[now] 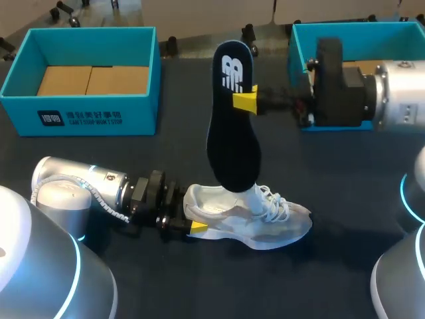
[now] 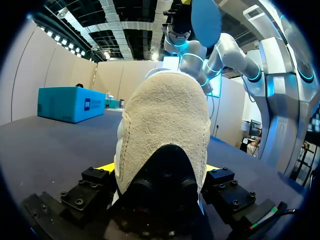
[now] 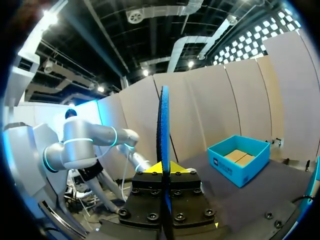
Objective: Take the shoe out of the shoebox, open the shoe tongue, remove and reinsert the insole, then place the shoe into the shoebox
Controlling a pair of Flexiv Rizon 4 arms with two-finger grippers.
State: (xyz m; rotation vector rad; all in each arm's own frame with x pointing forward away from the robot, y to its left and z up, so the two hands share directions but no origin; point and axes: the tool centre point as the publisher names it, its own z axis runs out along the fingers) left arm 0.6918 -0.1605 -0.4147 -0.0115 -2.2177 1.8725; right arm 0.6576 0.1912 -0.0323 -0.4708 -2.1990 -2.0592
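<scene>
While the shoe (image 1: 265, 222) is sitting near the middle of the table, the left gripper (image 1: 194, 226) is clamping its heel and the right gripper (image 1: 247, 101) is pinching the insole (image 1: 232, 133) upright high above the shoe. In the left wrist view, the heel is filling the fingers. In the right wrist view, the insole is standing edge-on between them. Gripped so high, it risks buckling instead of sliding in.
</scene>
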